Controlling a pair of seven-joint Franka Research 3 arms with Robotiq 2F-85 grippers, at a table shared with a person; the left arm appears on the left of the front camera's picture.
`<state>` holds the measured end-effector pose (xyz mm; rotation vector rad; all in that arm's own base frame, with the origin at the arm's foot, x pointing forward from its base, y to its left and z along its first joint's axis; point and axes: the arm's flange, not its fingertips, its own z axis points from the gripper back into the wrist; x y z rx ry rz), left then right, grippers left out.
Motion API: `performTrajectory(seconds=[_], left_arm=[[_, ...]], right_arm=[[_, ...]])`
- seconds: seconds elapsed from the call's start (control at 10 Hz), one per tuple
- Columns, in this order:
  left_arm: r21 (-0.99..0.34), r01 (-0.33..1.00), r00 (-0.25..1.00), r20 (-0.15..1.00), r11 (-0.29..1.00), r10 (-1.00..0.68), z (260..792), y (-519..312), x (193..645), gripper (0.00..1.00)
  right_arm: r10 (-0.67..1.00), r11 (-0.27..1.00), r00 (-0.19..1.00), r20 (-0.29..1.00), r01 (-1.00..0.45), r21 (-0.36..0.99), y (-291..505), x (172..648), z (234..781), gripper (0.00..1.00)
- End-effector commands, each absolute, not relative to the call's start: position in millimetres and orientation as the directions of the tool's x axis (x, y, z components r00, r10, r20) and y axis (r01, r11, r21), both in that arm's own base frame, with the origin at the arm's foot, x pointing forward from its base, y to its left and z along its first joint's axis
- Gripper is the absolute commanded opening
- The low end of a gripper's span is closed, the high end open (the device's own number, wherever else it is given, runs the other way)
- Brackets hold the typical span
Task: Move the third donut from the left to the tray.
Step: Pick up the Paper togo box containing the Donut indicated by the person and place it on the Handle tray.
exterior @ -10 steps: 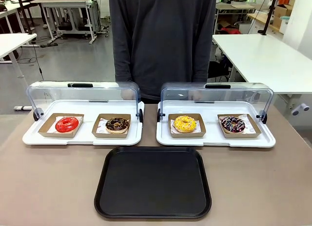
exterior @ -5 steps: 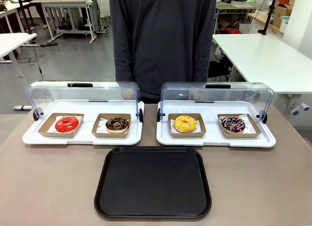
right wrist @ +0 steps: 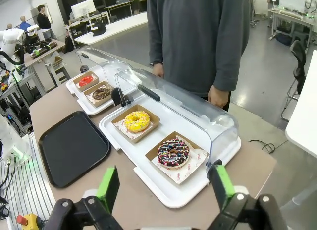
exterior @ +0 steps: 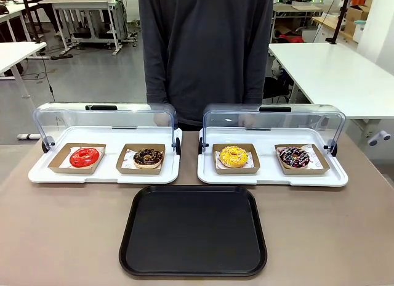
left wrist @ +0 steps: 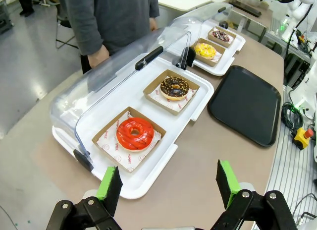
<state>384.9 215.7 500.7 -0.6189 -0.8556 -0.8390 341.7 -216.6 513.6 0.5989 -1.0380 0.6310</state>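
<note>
Yellow donut [exterior: 233, 156] sits in its cardboard holder on the right white tray [exterior: 271, 179] with the lid raised, on the counter at 1 o'clock from the black tray [exterior: 192, 230]. Your wrist views add the arms: left gripper [left wrist: 168, 179] jaws wide, nothing held. Right gripper [right wrist: 164, 186] is the same, with the sprinkled chocolate donut [right wrist: 173, 152] at its 12 o'clock and the person's hand [right wrist: 218, 96] behind the lid.

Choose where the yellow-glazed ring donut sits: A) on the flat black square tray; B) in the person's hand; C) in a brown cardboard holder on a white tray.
C: the yellow-glazed ring donut lies in its brown cardboard holder on the white tray.
</note>
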Motion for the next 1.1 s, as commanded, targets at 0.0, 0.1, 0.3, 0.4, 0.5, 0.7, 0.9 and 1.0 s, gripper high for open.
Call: performTrajectory(seconds=[0.0, 0.1, 0.3, 0.4, 0.5, 0.7, 0.9, 1.0], left_arm=[[-0.139, 0.833, 0.384, 0.841, 0.535, -0.380, 502.4, 215.8, 384.6, 1.00], [-0.139, 0.833, 0.384, 0.841, 0.535, -0.380, 502.4, 215.8, 384.6, 1.00], [-0.139, 0.833, 0.384, 0.841, 0.535, -0.380, 502.4, 215.8, 384.6, 1.00], [-0.139, 0.833, 0.384, 0.841, 0.535, -0.380, 502.4, 215.8, 384.6, 1.00], [-0.139, 0.833, 0.384, 0.841, 0.535, -0.380, 502.4, 215.8, 384.6, 1.00], [-0.139, 0.833, 0.384, 0.841, 0.535, -0.380, 502.4, 215.8, 384.6, 1.00], [-0.139, 0.833, 0.384, 0.841, 0.535, -0.380, 502.4, 215.8, 384.6, 1.00], [-0.139, 0.833, 0.384, 0.841, 0.535, -0.380, 502.4, 215.8, 384.6, 1.00]], right_arm=[[0.189, 0.674, 0.356, 0.915, -0.725, 0.143, -216.3, 343.1, 515.0, 1.00], [0.189, 0.674, 0.356, 0.915, -0.725, 0.143, -216.3, 343.1, 515.0, 1.00], [0.189, 0.674, 0.356, 0.915, -0.725, 0.143, -216.3, 343.1, 515.0, 1.00], [0.189, 0.674, 0.356, 0.915, -0.725, 0.143, -216.3, 343.1, 515.0, 1.00], [0.189, 0.674, 0.356, 0.915, -0.725, 0.143, -216.3, 343.1, 515.0, 1.00], [0.189, 0.674, 0.356, 0.915, -0.725, 0.143, -216.3, 343.1, 515.0, 1.00], [0.189, 0.674, 0.356, 0.915, -0.725, 0.143, -216.3, 343.1, 515.0, 1.00], [0.189, 0.674, 0.356, 0.915, -0.725, 0.143, -216.3, 343.1, 515.0, 1.00]])
